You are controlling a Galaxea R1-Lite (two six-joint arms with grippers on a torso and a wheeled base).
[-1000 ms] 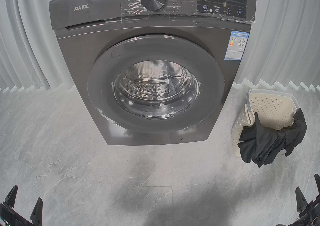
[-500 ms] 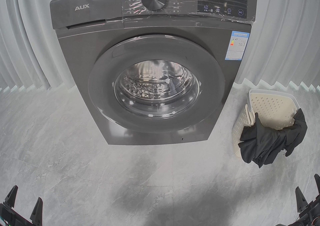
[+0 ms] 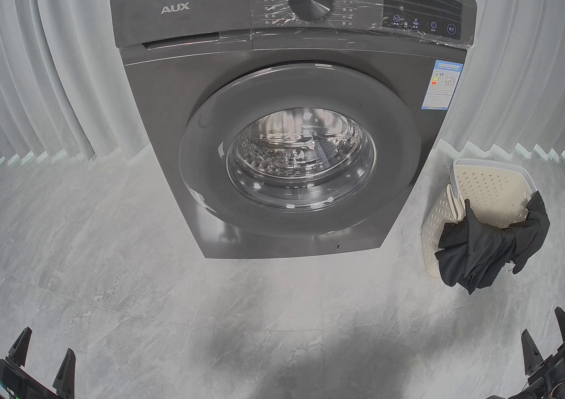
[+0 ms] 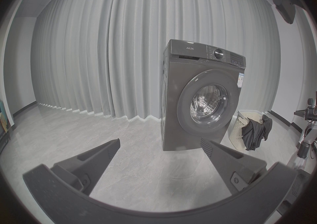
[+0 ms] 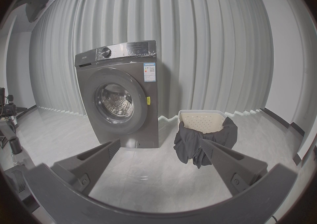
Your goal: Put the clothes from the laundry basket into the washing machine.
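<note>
While left tool (image 4: 159,142), right tool (image 5: 159,142) gape | washer door (image 3: 300,153) shut | clothes (image 3: 482,247) overhang basket (image 3: 494,188) | curtain (image 3: 59,53) behind

Left gripper (image 4: 160,141): you see dark grey wedge fingers (image 4: 89,165), one screw (image 4: 235,180) each.
Right gripper (image 5: 160,142): your same dark wedges, pointed tips.

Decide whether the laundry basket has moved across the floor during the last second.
No. The laundry basket still sits just right of the washing machine, dark clothes draped over its rim; both shifted together in the head view, so the camera moved.
</note>
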